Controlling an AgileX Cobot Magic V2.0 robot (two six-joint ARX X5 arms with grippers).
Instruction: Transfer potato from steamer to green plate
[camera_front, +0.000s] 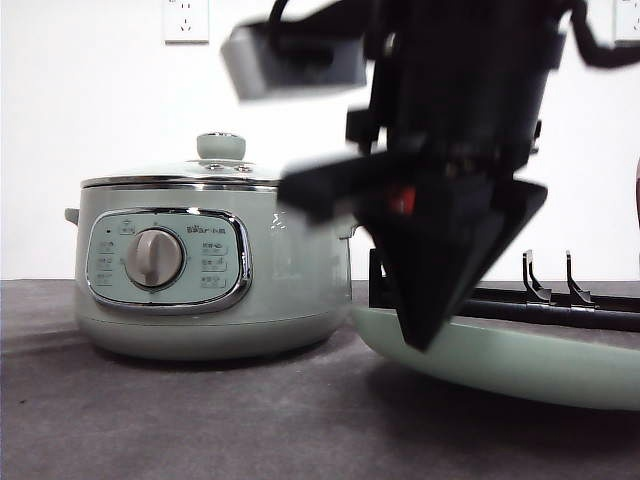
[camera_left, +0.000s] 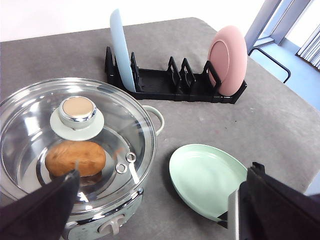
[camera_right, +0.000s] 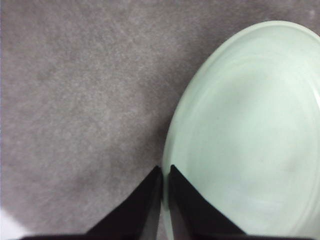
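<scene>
The steamer (camera_front: 215, 290) stands on the grey table with its glass lid (camera_left: 77, 112) on. Through the lid I see the orange-brown potato (camera_left: 75, 157) lying inside. The green plate (camera_left: 205, 177) is held at a tilt, to the steamer's right, with nothing on it. My left gripper (camera_left: 162, 171) hangs open high above the steamer and plate, holding nothing. My right gripper (camera_right: 165, 170) is shut on the rim of the green plate (camera_right: 250, 125), its tips pointing down. In the front view the right gripper (camera_front: 422, 340) holds the near left rim of the green plate (camera_front: 520, 365).
A black dish rack (camera_left: 170, 87) stands behind the steamer and plate. It holds an upright blue plate (camera_left: 121, 50) and a pink plate (camera_left: 227, 60). The rack (camera_front: 600, 305) also rises behind the green plate. The table's edge runs close by on the right.
</scene>
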